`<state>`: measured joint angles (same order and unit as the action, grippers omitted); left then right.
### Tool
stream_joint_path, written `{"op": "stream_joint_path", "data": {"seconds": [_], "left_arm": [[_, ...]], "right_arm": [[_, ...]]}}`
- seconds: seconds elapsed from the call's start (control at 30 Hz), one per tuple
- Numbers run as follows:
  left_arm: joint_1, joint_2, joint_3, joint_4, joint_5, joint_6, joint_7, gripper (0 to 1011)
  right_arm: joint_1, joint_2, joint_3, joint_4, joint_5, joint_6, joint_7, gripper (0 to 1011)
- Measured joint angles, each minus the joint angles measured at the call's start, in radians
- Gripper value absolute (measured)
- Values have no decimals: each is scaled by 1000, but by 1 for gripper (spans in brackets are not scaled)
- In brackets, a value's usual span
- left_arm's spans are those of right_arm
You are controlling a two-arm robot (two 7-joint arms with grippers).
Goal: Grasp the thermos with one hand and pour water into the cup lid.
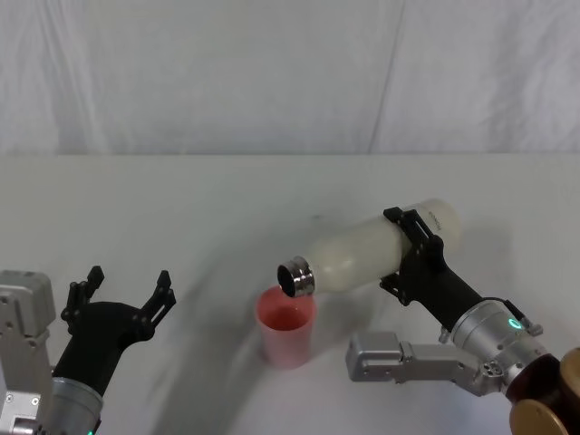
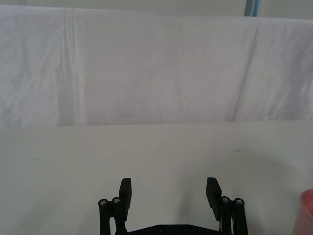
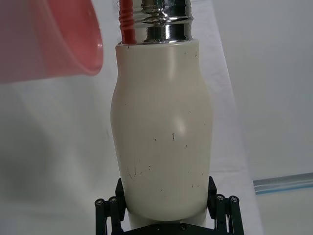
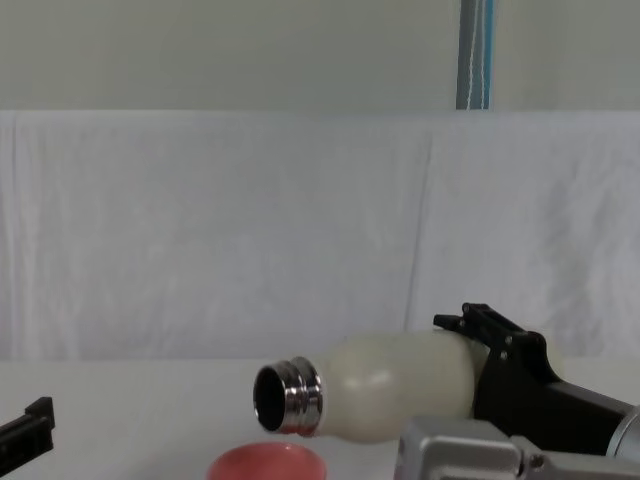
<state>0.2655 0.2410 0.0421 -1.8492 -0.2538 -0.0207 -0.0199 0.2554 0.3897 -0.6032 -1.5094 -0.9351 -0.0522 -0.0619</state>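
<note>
My right gripper is shut on the cream-white thermos, holding it tipped almost on its side above the table. Its steel neck points left and slightly down, just over the rim of the salmon-pink cup lid, which stands upright on the table. From the chest, the open mouth hangs just above the cup lid. The right wrist view looks along the thermos toward the cup lid. My left gripper rests open at the near left, holding nothing.
A white cloth hangs as a backdrop behind the bare table. In the left wrist view, the left gripper faces bare cloth, with the cup lid's edge at the frame's side.
</note>
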Motion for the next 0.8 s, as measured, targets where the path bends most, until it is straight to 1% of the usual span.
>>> {"op": "stream_joint_path", "data": {"seconds": [0.17, 0.27, 0.37, 0.4, 0.57, 0.6, 0.63, 0.67, 0.7, 0.73, 0.77, 0.8], "left_arm": [[0, 0, 0, 0, 0, 0, 0, 1001], [0, 0, 0, 0, 0, 0, 0, 1001], [0, 0, 0, 0, 0, 0, 0, 1001], [0, 0, 0, 0, 0, 0, 0, 1001], [0, 0, 0, 0, 0, 0, 0, 1001], [0, 0, 0, 0, 0, 0, 0, 1001], [0, 0, 0, 0, 0, 0, 0, 1001], [0, 0, 0, 0, 0, 0, 0, 1001], [0, 0, 0, 0, 0, 0, 0, 1001], [0, 0, 0, 0, 0, 0, 0, 1001], [0, 0, 0, 0, 0, 0, 0, 1001], [0, 0, 0, 0, 0, 0, 0, 1001]], "right_arm": [[-6, -6, 14, -10, 35, -8, 18, 951], [-16, -14, 36, -26, 89, -19, 40, 951], [-22, -19, 49, -34, 122, -24, 53, 951], [-27, -24, 61, -40, 147, -28, 63, 951], [-41, -38, 93, -56, 224, -38, 95, 951], [-51, -49, 117, -67, 278, -42, 115, 951], [-54, -52, 125, -70, 295, -43, 121, 950], [-60, -59, 140, -74, 326, -44, 131, 951], [-60, -59, 140, -74, 326, -44, 131, 951], [-63, -63, 148, -77, 343, -44, 137, 951], [-69, -71, 166, -81, 375, -44, 148, 951], [-72, -75, 174, -82, 392, -44, 154, 951]]}}
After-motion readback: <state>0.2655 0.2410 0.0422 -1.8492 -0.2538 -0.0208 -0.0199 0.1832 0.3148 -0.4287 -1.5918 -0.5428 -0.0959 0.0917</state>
